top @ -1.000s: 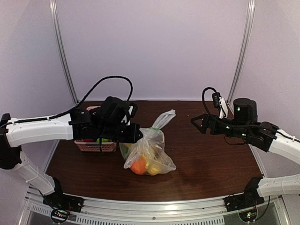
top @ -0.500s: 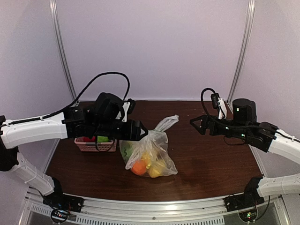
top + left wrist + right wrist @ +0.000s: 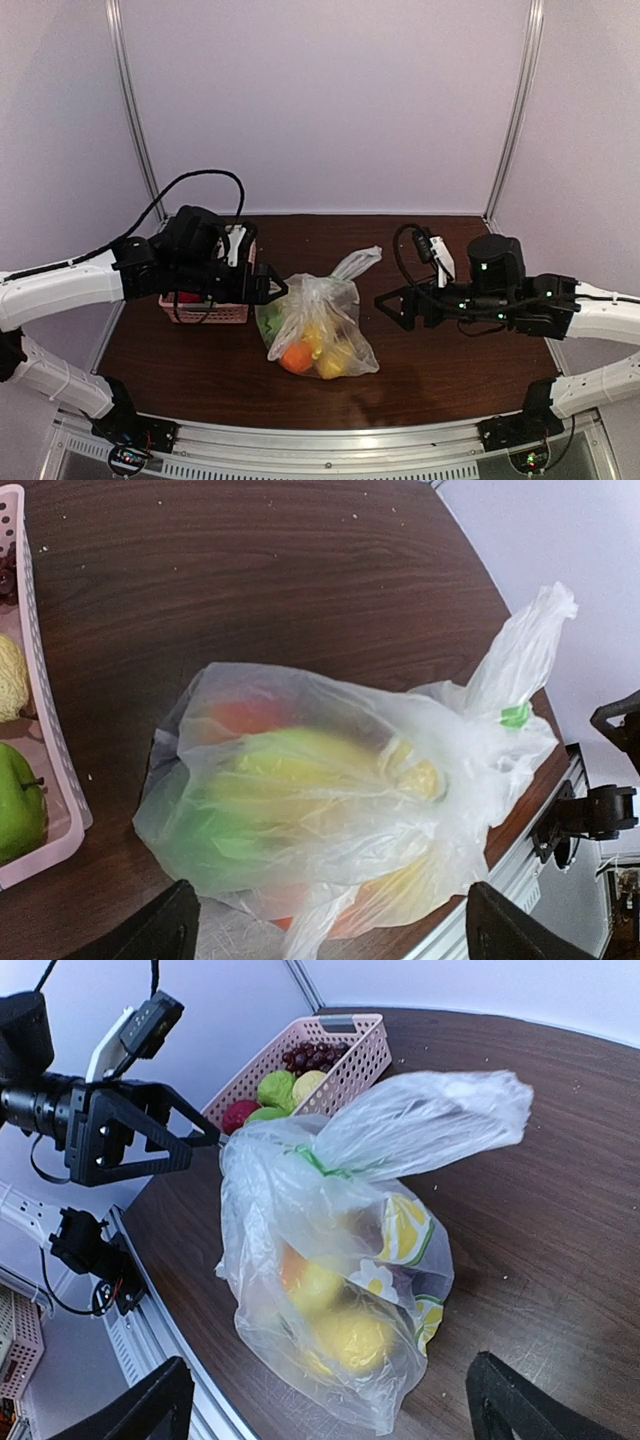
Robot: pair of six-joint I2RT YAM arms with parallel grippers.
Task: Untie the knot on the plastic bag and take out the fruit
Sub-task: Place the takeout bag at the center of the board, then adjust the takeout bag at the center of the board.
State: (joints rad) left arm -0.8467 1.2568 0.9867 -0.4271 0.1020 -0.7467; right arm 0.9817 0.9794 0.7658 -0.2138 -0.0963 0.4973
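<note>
Left gripper (image 3: pixel 268 290), jaws spread and empty, just left of the bag (image 3: pixel 318 320); right gripper (image 3: pixel 388 303), jaws likewise spread and empty, near its right side. Bag rests on the table (image 3: pixel 450 370) between them, fruit (image 3: pixel 297 356) inside. Basket (image 3: pixel 205 312) stands left of the bag.

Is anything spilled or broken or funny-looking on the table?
Nothing looks spilled or broken. The plastic bag just slumps on the table with the fruit inside, one handle poking up. The pink basket stands level beside it.
</note>
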